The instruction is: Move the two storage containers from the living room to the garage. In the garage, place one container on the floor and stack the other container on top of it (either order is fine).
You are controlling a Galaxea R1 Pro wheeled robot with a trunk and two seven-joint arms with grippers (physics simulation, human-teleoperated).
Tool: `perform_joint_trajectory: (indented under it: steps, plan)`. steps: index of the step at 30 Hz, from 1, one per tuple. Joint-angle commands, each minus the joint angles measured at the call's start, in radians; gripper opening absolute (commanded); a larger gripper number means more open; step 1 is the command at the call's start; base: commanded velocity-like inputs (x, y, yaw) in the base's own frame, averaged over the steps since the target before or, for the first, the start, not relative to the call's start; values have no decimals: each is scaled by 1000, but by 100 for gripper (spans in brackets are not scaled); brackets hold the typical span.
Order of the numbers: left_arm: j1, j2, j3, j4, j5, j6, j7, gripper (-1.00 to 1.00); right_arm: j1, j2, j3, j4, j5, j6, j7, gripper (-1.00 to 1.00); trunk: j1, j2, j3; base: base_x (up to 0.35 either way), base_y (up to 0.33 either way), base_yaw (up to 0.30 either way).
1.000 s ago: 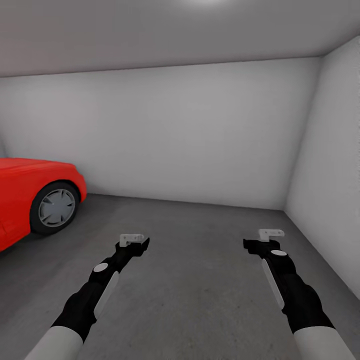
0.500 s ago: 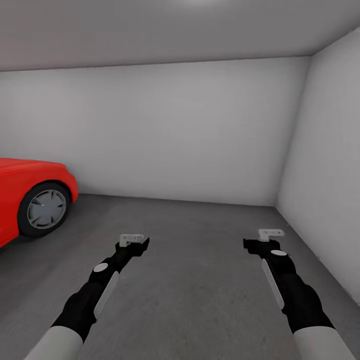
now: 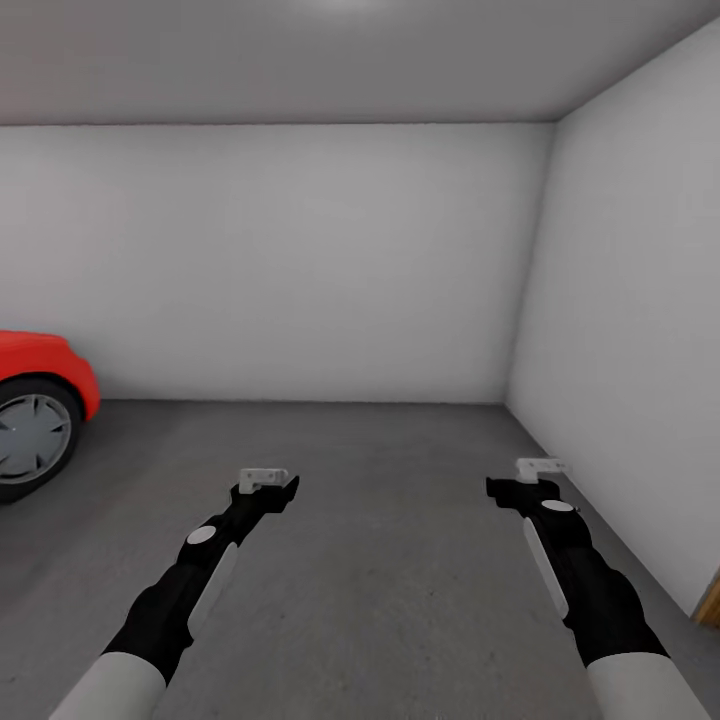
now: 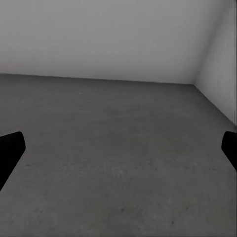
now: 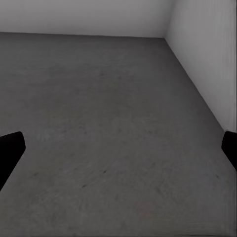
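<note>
Ahead, grey concrete floor (image 3: 400, 520), white walls (image 3: 300, 260), red car (image 3: 35, 400); each gripper spread wide, empty.

Red car (image 3: 35, 375); mottled grey floor (image 3: 400, 560)

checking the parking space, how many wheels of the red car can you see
1. A single grey-spoked wheel sits under the glossy red car at the head view's left edge, resting on the dark grey concrete floor. The car's other wheels lie beyond the frame.

Even, dim overhead light; soft bright patch on ceiling (image 3: 350, 5); faint shadows; renders slightly soft.
</note>
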Motion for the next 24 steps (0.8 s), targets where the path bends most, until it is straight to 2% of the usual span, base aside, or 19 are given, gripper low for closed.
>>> perform_joint_trajectory:
  steps: [1, 24]
  plan:
    - [-1, 1, -2, -2, 10, 6, 0, 100, -1, 0, 1, -1, 0, 6, -3, 100, 0, -1, -1, 0, 0, -280]
    - [-1, 1, -2, -1, 9, 7, 0, 100, -1, -1, 1, -1, 0, 6, -3, 100, 0, -1, -1, 0, 0, -280]
